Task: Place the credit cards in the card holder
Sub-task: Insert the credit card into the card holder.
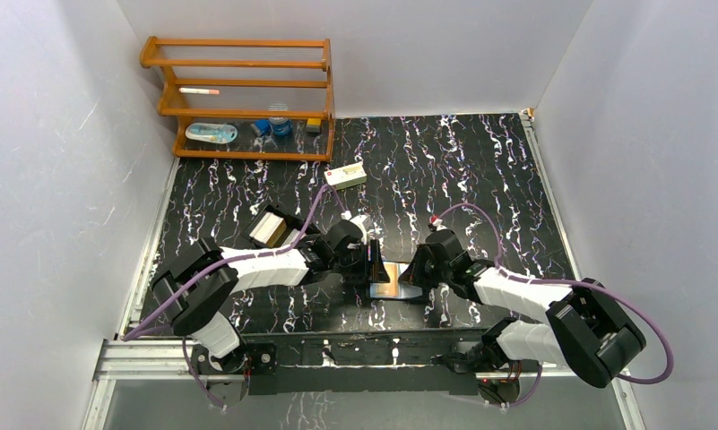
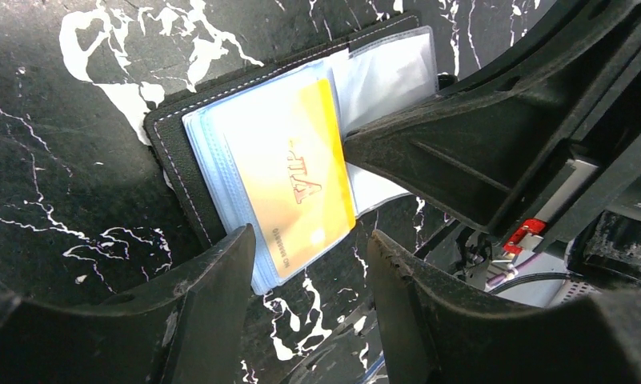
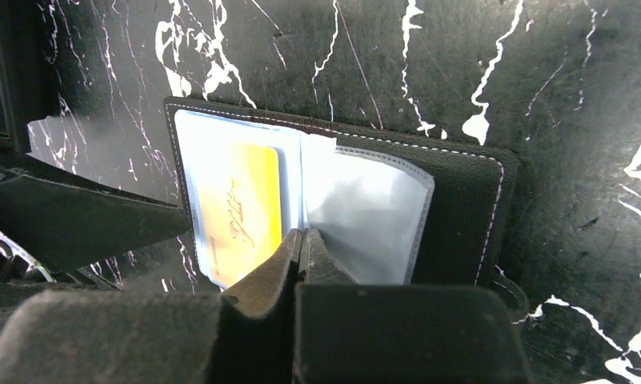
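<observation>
The card holder (image 1: 393, 279) lies open on the black marbled table between my two grippers. It also shows in the left wrist view (image 2: 181, 152) and the right wrist view (image 3: 461, 200). A gold credit card (image 2: 301, 176) sits inside a clear sleeve on one half; it also shows in the right wrist view (image 3: 241, 212). My left gripper (image 2: 309, 256) is open and empty, just off the holder's edge by that card. My right gripper (image 3: 302, 236) is shut, its tips pressed on the holder's middle fold between the sleeves. A pale stack (image 1: 267, 228) lies in an open black box.
The open black hinged box (image 1: 288, 224) stands just behind the left arm. A cream carton (image 1: 346, 175) lies behind the arms. A wooden rack (image 1: 238, 98) with small items stands at the back left. White walls close in both sides.
</observation>
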